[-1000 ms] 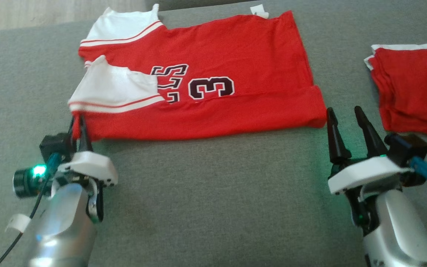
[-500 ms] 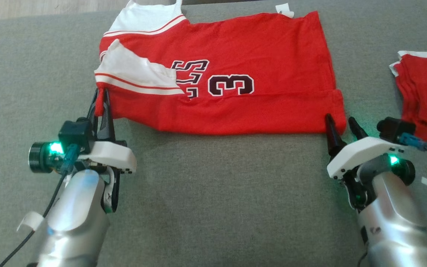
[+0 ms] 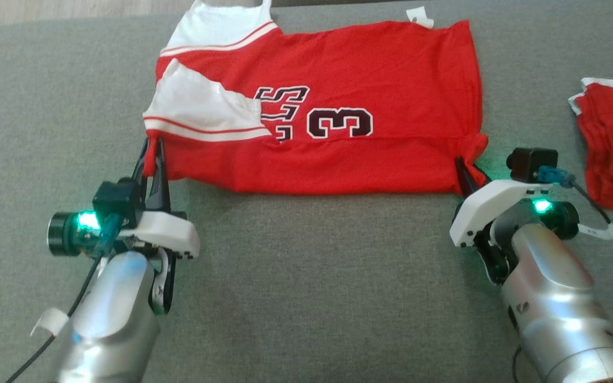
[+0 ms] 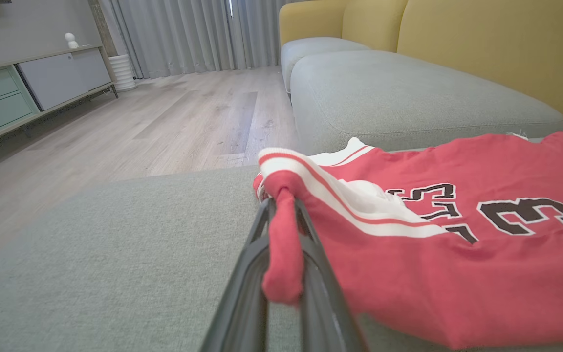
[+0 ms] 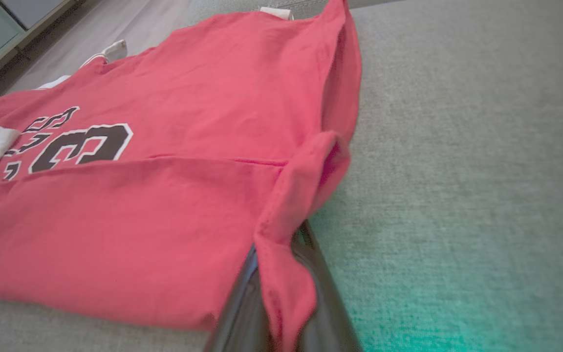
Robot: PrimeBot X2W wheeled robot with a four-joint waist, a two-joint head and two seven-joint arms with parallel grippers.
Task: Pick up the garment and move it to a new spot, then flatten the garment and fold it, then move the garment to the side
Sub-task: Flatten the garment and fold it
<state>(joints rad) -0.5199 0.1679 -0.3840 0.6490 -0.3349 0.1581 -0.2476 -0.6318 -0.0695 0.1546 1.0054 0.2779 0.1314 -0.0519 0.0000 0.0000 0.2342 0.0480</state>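
The right hand (image 3: pixel 466 166), open beside the red mesh jersey (image 3: pixel 365 69) a second ago, now pinches that jersey's near right corner, puckering it.

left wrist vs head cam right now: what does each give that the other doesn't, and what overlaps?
Left wrist view adds: the curtains, a drawer cabinet and the yellow sofa back, plus a close look at the corner of the jersey bunched between the fingers of the left gripper.
Head view adds: the right gripper shut on the jersey's lower right corner, and a second folded red garment off to the right.
Shared: the jersey with its number 3, the left gripper shut on the corner below the white striped sleeve, the grey cushion.
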